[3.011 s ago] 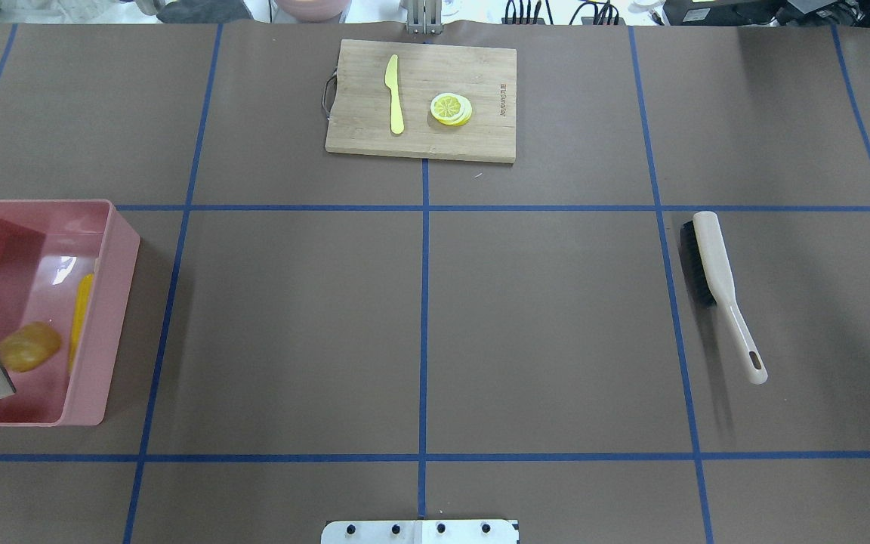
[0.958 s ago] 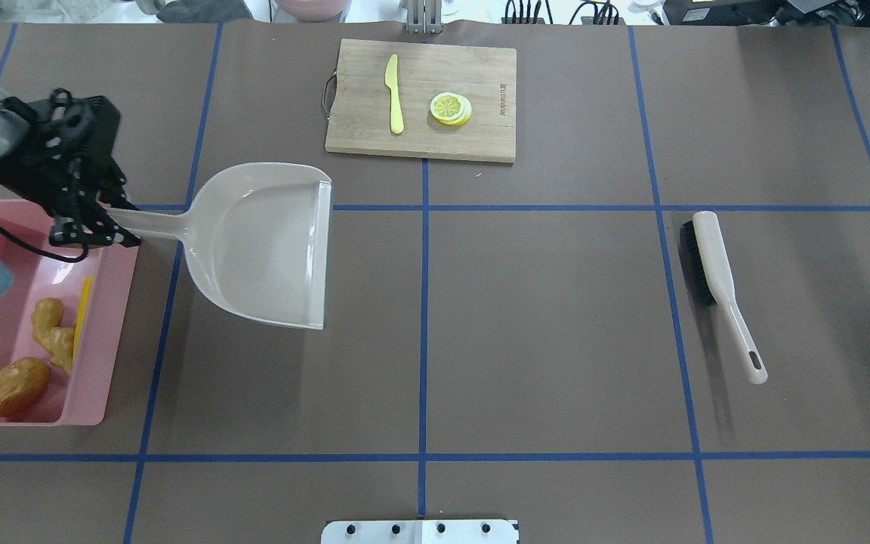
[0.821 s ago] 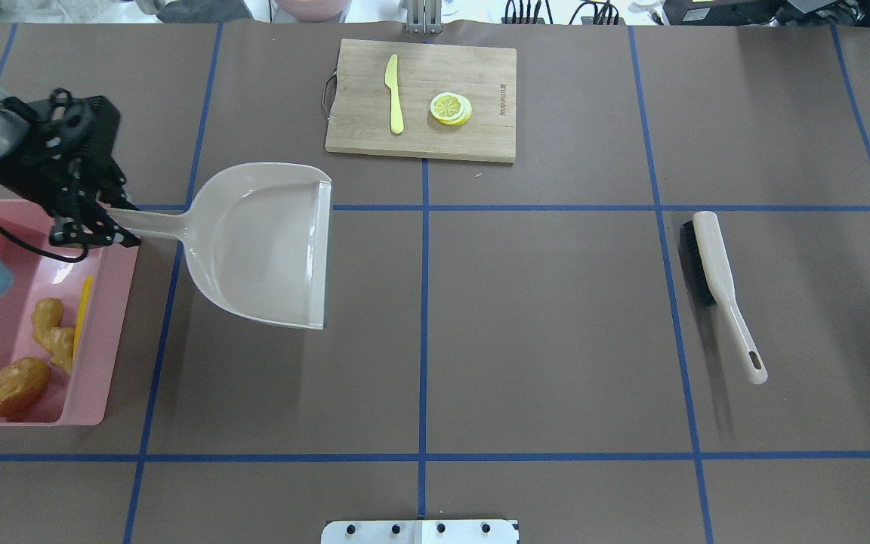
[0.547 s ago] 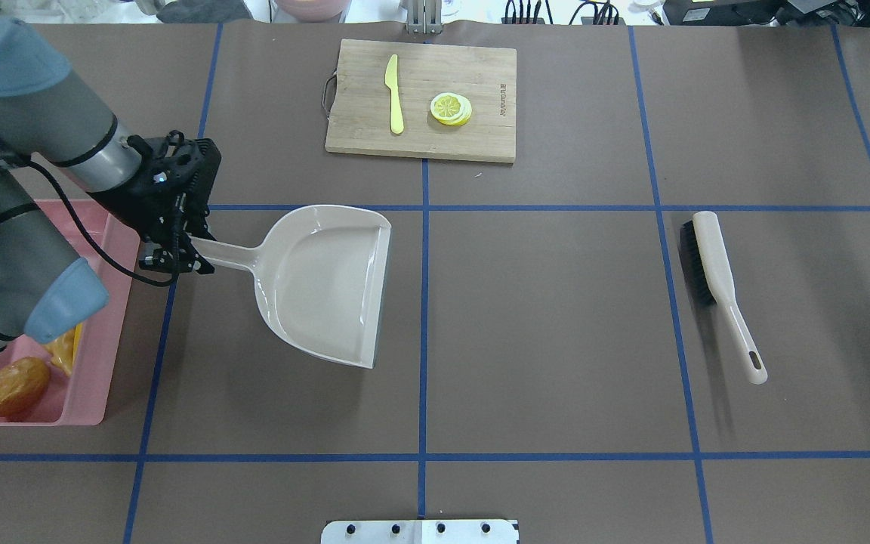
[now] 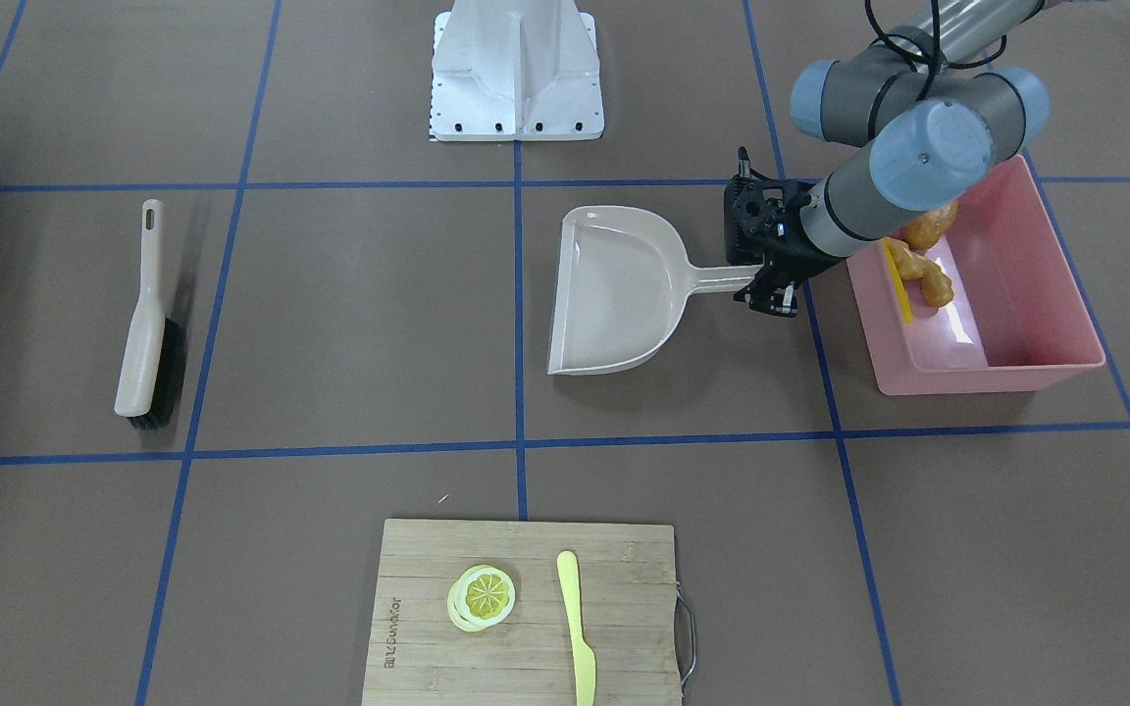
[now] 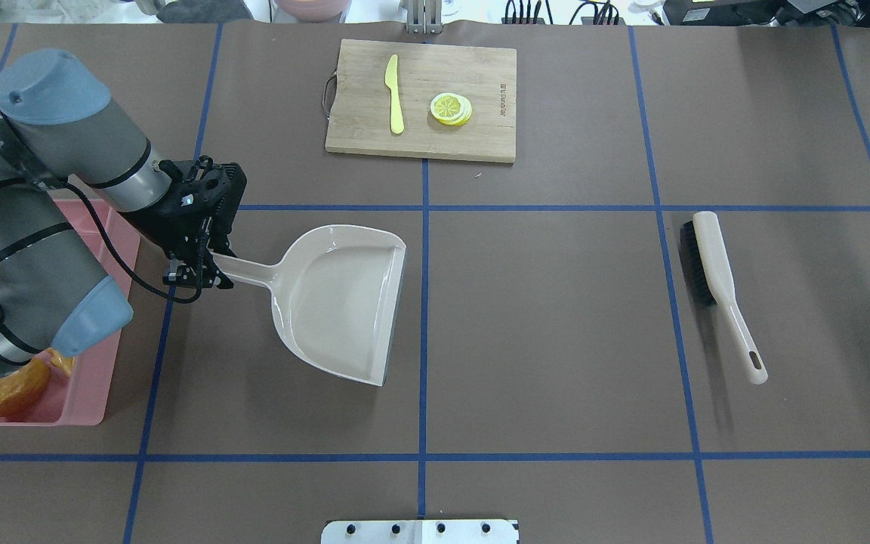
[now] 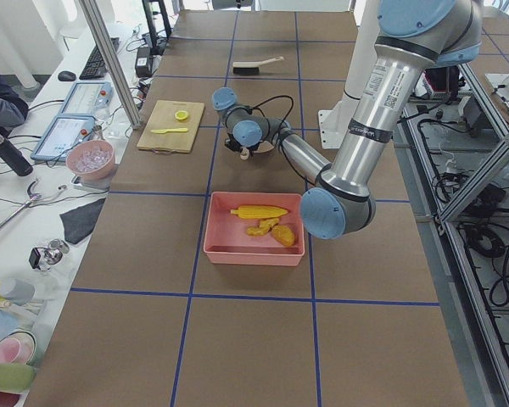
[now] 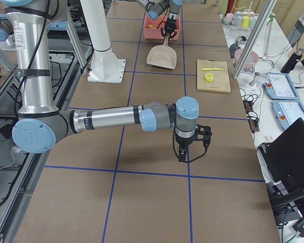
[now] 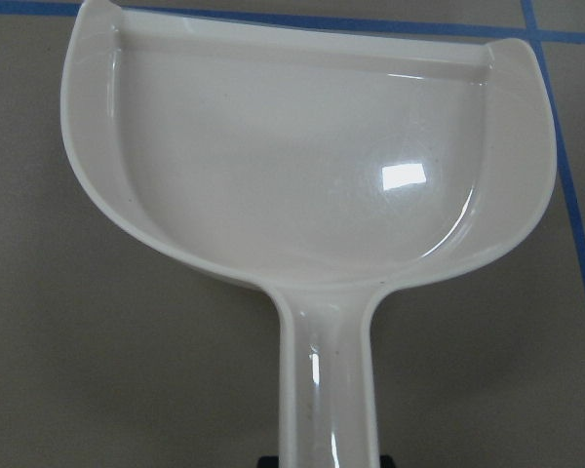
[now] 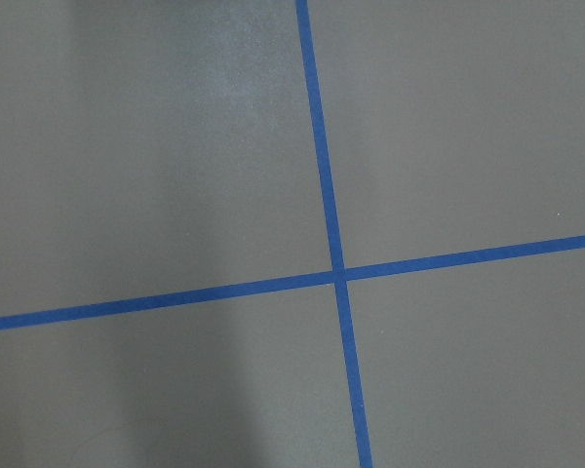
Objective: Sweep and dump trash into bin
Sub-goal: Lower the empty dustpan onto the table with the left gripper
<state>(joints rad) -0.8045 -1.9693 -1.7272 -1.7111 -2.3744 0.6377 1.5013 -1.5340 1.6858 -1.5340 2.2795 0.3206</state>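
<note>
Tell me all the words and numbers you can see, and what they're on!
Cutting board: a small burnt-in brand mark by one short edge, too blurred to read.
Left arm: dark lettering down its silver tube, too small to read.
Dustpan, brush, pink bin: no text visible.

Lighting bright and even from overhead, focus sharp throughout; soft shadows beside brush (image 6: 718,276) and dustpan (image 9: 302,175), white glare patches on dustpan bowl and pink bin (image 5: 992,378) floor.
</note>
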